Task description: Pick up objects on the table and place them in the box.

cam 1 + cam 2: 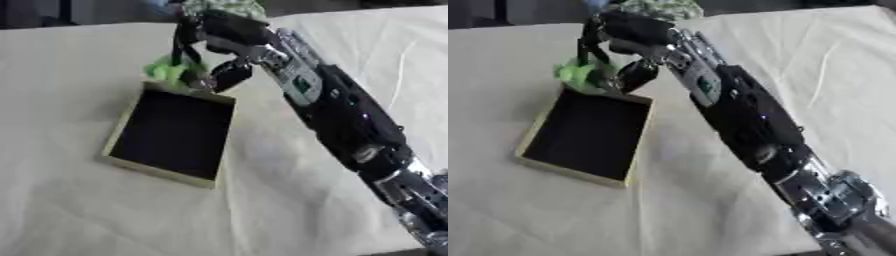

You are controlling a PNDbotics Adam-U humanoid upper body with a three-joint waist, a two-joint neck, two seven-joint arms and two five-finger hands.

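The cream-coloured cloth covering the table [79, 210] fills the near ground, creased with soft folds and bare of loose things at the six o'clock edge. From the five o'clock corner the robot's right arm [350, 125], black-shelled with silver joints and a small green-and-white label on the forearm, runs diagonally up toward twelve o'clock, crossing the cloth to the right of the box and hiding whatever lies beneath it.

Left of centre, at about nine o'clock from the arm, sits the shallow rectangular box with pale yellowish walls and a dark inside [112, 142]. It lies askew, its long sides running from seven to one o'clock. Its dark floor shows nothing that can be made out.

Just past the box's far rim, at eleven o'clock, the right hand [206, 55] hangs over the far edge with its dark fingers [229, 75] curled downward around a bright green, crumpled soft object [575, 72]. The green thing bulges out to the left of the fingers, right at the box's far corner; whether it touches the rim cannot be told.

Farther still, at twelve o'clock by the table's far edge, a green-and-white patterned bundle [223, 7] lies behind the hand, partly hidden by it.
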